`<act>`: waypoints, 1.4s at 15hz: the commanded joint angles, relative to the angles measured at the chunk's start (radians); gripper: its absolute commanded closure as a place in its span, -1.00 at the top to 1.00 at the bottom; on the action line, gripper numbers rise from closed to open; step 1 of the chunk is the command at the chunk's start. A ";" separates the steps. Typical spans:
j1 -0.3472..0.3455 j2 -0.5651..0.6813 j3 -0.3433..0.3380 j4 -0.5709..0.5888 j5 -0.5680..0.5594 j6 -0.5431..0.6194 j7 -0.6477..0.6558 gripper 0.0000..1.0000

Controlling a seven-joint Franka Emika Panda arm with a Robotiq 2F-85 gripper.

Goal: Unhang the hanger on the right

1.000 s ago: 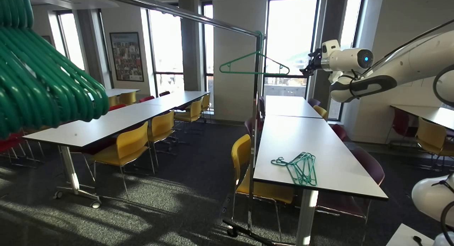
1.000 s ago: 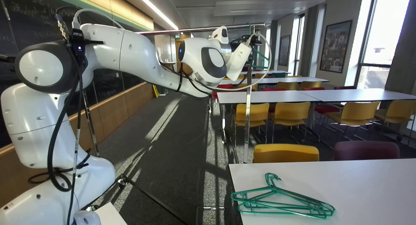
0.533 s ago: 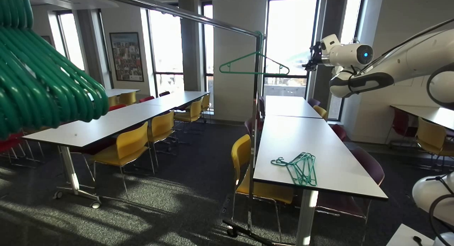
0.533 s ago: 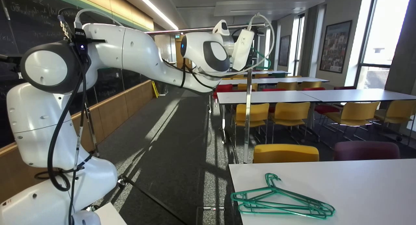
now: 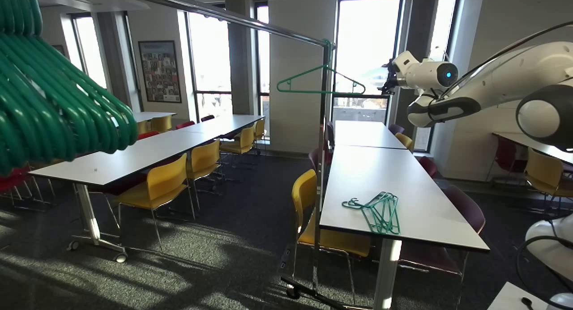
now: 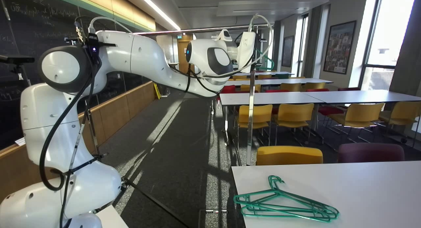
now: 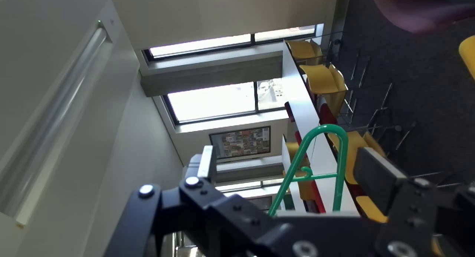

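A green plastic hanger [image 5: 301, 91] hangs by its hook near the end of the metal rail, by the post. In the other exterior view part of the hanger [image 6: 270, 64] shows behind the arm's end; the rest is covered. In the wrist view one rounded end of the hanger [image 7: 344, 149] points up between the fingers, with a small inner hook and crossbar; its lower part is hidden behind the gripper's body. My gripper [image 5: 385, 79] is open, apart from the hanger and right of it in an exterior view. The fingers [image 7: 294, 170] stand wide apart, holding nothing.
The rail [image 5: 264, 25] ends at an upright post [image 5: 322, 131]. Several green hangers [image 5: 53, 104] hang bunched at the near end. More green hangers [image 5: 383, 216] lie on a white table [image 5: 371, 176]. A yellow chair [image 5: 306, 193] stands beside it.
The gripper first rose and drew back slightly, then came lower and a little closer to the hanger. The elbow has swung forward. The hanger has not moved.
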 commanded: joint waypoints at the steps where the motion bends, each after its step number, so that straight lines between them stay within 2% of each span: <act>1: -0.203 -0.099 0.158 0.080 0.058 0.002 -0.030 1.00; 5: -0.390 -0.192 0.302 0.176 0.090 0.004 -0.018 1.00; 10: -0.546 -0.291 0.405 0.286 0.155 0.005 0.015 1.00; 15: -0.618 -0.361 0.442 0.362 0.249 0.005 0.017 1.00; 21: -0.637 -0.402 0.450 0.393 0.314 0.005 0.013 1.00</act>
